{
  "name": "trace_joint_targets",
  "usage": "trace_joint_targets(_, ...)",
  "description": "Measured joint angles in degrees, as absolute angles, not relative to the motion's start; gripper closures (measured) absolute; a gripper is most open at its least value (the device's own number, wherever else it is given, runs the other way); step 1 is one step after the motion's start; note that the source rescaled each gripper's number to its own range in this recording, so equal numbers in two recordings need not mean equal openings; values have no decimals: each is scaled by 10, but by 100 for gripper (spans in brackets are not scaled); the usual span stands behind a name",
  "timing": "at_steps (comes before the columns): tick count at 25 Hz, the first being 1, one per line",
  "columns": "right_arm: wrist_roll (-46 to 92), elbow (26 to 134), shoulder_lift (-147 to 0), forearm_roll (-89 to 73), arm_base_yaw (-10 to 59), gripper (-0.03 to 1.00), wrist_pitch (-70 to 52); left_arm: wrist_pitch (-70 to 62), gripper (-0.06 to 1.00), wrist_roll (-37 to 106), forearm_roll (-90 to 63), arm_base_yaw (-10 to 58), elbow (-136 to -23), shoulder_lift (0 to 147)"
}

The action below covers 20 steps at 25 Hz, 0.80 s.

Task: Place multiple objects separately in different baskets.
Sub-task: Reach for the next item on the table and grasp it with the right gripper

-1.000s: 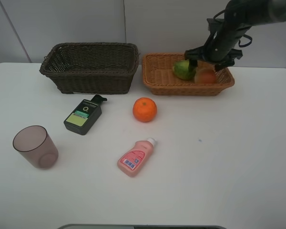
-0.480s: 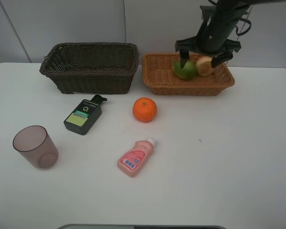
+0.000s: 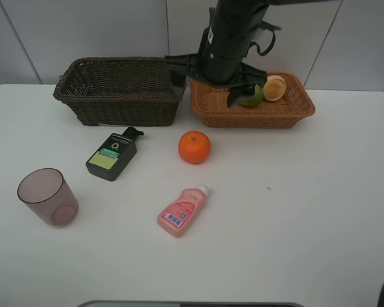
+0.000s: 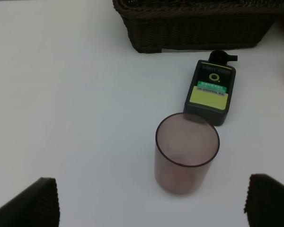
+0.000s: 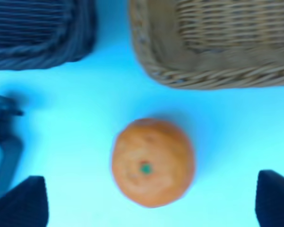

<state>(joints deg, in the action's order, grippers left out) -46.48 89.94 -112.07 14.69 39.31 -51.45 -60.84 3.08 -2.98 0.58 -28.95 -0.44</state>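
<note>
- White table (image 3: 320, 230) carries everything, and two wicker baskets stand along its far edge.
- The dark brown basket (image 3: 118, 110) is on the left and the light tan basket (image 3: 259, 119) on the right, with a narrow strip of table between them.
- The green fruit (image 3: 251, 98) and the peach (image 3: 274, 87) lie touching inside the tan basket, toward its far right part. The fruit is partly hidden by the right arm (image 3: 229, 38).
- The orange (image 3: 194, 146) sits on the table just near of the tan basket's left corner, apart from it.
- The dark green bottle (image 3: 111, 155) lies flat, label up, near the dark basket, with its cap pointing toward that basket.
- The cup (image 3: 47, 196) stands upright at the near left, mouth up, close to the green bottle but not touching it.
- The pink bottle (image 3: 182, 210) lies on its side, nearer than the orange, its white cap turned toward the orange.
- The right claw (image 5: 146, 201) hangs above the orange with its fingers spread wide, gripping nothing.
- The left claw (image 4: 151, 201) is also spread wide and empty, above the table on the near side of the cup.
</note>
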Motion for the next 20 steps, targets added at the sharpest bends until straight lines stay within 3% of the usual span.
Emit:
trace_joint_targets(6,-558,899,-1126,209,422,4,-507,-608,-6,31,-30,6,-289,-4)
trace_joint_targets(20,-568,898,-1224,212,424,4,-464,-608,-6,31,-30,6,-289,-4)
